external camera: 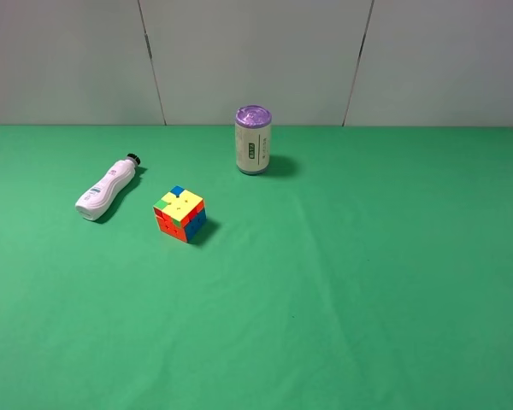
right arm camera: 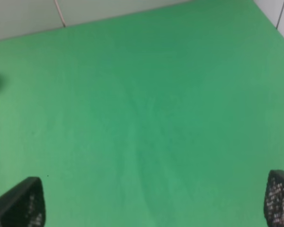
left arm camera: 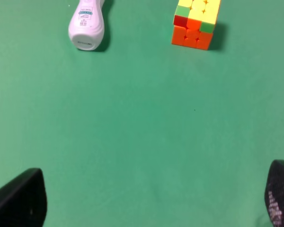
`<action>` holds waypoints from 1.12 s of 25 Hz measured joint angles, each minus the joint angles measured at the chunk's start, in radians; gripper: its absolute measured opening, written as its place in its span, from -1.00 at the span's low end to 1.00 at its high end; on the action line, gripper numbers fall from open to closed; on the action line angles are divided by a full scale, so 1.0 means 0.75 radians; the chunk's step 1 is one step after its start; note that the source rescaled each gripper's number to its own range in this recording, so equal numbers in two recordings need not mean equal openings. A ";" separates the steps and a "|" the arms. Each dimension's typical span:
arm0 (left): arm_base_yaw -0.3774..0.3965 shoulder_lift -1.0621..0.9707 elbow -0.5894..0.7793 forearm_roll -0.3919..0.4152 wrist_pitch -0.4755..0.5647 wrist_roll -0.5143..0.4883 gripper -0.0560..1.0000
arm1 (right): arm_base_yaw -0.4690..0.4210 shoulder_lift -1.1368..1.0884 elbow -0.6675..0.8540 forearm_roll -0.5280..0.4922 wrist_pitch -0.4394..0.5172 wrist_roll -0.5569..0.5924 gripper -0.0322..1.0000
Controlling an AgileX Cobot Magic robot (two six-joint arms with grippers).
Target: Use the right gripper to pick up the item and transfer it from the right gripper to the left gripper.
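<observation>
The item, a small white waisted bottle (external camera: 108, 188) with a black cap, lies on its side on the green cloth at the left of the high view. Its base (left arm camera: 86, 26) faces the left wrist camera. No arm shows in the high view. My left gripper (left arm camera: 154, 203) is open, its black fingertips (left arm camera: 21, 198) far apart at the picture's lower corners, well short of the bottle. In its own wrist view my right gripper (right arm camera: 154, 201) is open too, with only bare cloth between its fingertips (right arm camera: 281, 196).
A multicoloured puzzle cube (external camera: 181, 213) (left arm camera: 196, 23) sits just right of the bottle. A cylindrical can with a purple lid (external camera: 253, 140) stands upright further back, near the middle. A pale panelled wall (external camera: 256, 60) runs along the far edge of the green cloth (external camera: 368, 290).
</observation>
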State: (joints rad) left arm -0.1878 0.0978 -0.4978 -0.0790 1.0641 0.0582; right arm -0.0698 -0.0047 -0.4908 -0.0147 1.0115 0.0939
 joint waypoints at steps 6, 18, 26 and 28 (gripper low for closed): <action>0.000 0.000 0.000 0.007 0.000 0.000 0.91 | 0.000 0.000 0.000 0.000 0.000 0.000 1.00; 0.000 -0.006 0.000 0.014 0.000 0.019 0.91 | 0.000 0.000 0.000 0.000 0.000 0.000 1.00; 0.010 -0.141 0.002 0.016 0.000 0.057 0.91 | 0.000 0.000 0.000 0.001 0.000 0.000 1.00; 0.029 -0.140 0.002 0.016 0.000 0.060 0.91 | 0.000 0.000 0.000 0.004 0.000 0.000 1.00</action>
State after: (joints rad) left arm -0.1664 -0.0073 -0.4967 -0.0669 1.0639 0.1033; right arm -0.0698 -0.0047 -0.4908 -0.0116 1.0115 0.0939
